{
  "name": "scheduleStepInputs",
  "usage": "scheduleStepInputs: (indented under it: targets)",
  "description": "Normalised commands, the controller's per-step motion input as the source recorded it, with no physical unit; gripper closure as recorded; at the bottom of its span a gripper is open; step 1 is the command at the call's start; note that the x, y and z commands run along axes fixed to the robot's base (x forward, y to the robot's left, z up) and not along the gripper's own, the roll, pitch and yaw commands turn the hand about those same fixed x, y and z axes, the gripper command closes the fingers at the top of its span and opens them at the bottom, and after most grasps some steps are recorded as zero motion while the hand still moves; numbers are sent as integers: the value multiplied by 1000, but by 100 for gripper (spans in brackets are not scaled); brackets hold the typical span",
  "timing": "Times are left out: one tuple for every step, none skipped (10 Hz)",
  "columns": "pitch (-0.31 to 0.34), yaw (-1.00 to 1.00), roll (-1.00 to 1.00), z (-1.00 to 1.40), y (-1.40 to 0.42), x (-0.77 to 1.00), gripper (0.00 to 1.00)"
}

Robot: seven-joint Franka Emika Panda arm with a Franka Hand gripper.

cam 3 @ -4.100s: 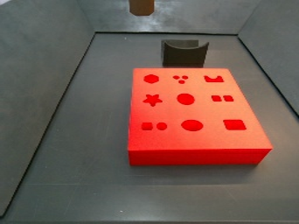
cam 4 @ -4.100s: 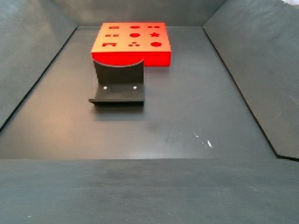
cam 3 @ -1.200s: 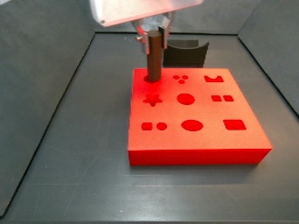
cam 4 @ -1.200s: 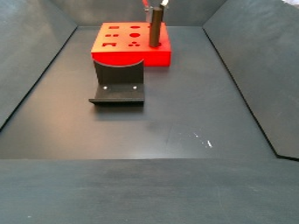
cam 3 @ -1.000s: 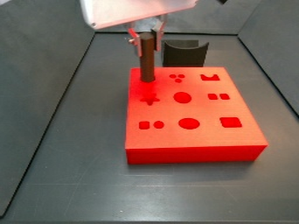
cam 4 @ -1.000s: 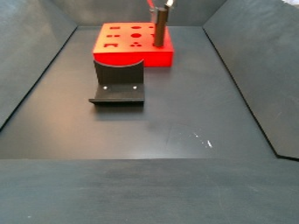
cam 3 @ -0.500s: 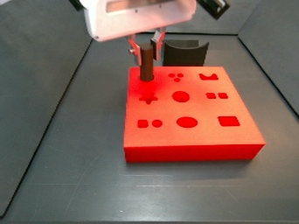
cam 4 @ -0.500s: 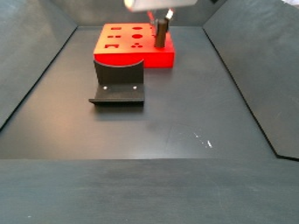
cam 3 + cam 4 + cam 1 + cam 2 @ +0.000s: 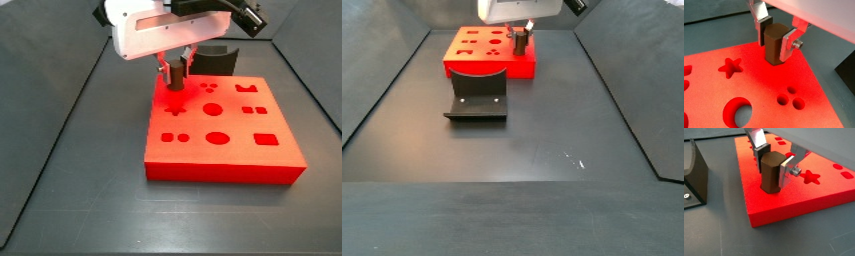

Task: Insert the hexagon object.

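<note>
The hexagon object [image 9: 775, 44], a brown six-sided peg, stands upright between my gripper's silver fingers [image 9: 789, 41]. Its lower end is sunk into a hole near a corner of the red block [image 9: 757, 85]. The same shows in a wrist view, peg [image 9: 771, 173] in the block [image 9: 784, 195]. In a side view my gripper [image 9: 178, 70] sits low over the block's far left corner [image 9: 221, 125], with only a short part of the peg [image 9: 179, 77] showing. In a side view the gripper [image 9: 520, 38] is at the block's right edge [image 9: 489, 50]. The gripper is shut on the peg.
The dark grey curved holder [image 9: 477, 95] stands in front of the block in a side view and behind the gripper [image 9: 214, 55] in a side view. Star, round and triple-dot holes [image 9: 729, 67] lie beside the peg. Grey walls enclose the floor.
The gripper has come down with the peg over the block's corner; much less of the peg shows above the block now than a second ago.
</note>
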Motion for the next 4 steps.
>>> scheduleStepInputs:
  targets:
    - [0,-191,-71,-509,180,-551,100]
    - [-31,-149,-103,-449,126,-680,100]
    - [-1,-66,-39,-229,0,-211,100]
    - [0,0,0,0,0,0,100]
